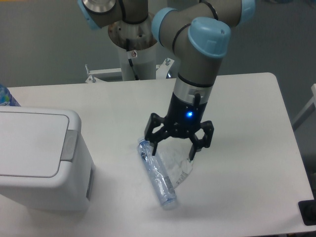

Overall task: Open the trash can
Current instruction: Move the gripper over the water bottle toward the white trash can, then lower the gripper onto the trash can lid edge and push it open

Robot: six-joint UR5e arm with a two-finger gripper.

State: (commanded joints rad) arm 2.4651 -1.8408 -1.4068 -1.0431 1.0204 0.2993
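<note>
The trash can [39, 158] is a large white boxy bin at the left edge of the table, its flat lid down and a grey push tab [69, 144] on the lid's right side. My gripper [173, 152] hangs open over the middle of the table, well to the right of the bin and apart from it. Its fingers [154, 147] spread wide above a clear plastic bottle [156, 173] that lies on its side, and nothing is held between them.
A crumpled clear plastic wrapper [176, 167] lies next to the bottle, under the gripper. The arm's base column [134, 54] stands at the back of the table. A blue-labelled item [6, 97] peeks in at the far left edge behind the bin.
</note>
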